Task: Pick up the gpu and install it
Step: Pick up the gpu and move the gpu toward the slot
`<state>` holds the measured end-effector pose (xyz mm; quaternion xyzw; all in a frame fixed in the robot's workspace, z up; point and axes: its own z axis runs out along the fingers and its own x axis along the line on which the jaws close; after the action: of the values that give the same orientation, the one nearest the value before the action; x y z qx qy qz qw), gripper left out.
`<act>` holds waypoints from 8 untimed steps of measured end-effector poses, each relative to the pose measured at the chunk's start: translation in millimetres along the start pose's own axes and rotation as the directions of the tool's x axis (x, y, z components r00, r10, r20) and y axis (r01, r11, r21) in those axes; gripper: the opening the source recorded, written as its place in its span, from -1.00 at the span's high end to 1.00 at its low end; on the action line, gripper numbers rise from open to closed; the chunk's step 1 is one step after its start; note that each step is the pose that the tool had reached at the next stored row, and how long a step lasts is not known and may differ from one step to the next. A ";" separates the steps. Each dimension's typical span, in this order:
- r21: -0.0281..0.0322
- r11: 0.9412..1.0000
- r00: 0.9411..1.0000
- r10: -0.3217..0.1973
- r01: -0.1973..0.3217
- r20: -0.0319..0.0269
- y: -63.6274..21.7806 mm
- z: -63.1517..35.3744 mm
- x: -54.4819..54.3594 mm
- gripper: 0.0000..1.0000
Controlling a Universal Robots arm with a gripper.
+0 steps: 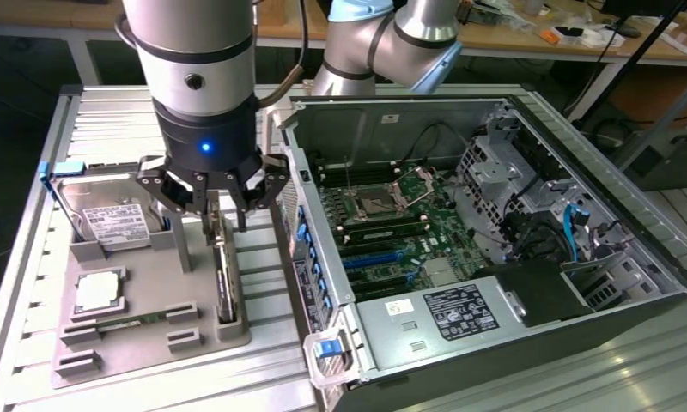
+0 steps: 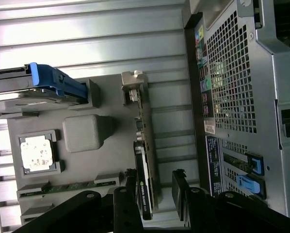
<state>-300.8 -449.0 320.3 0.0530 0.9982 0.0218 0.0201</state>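
Gripper (image 1: 227, 225) (image 2: 154, 180) is positioned directly over the gpu (image 1: 223, 276) (image 2: 142, 167), fingers apart, one on either side of the card's upper edge and not clamped on it. Gpu stands on edge in a grey tray (image 1: 148, 287), just beside the open case (image 1: 435, 112), on the exterior view's left.

Support: a ribbed metal table (image 1: 92, 112) is carrying the whole setup, its grooves running parallel across the top.
Exterior view's left: a grey moulded tray (image 1: 155, 279) is lying flat on the table, with bare ribbed metal showing around it.
Exterior view's right: an open computer case (image 1: 367, 120) is lying on its side, open face upward, near the tray.
Gap: a narrow strip of table is showing between tray and case.
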 end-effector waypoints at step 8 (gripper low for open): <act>0.000 1.000 1.000 0.000 0.000 0.000 -1.4 2.3 -1.7 0.16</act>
<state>-299.1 -450.4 318.1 0.0531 0.9982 0.0218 0.0201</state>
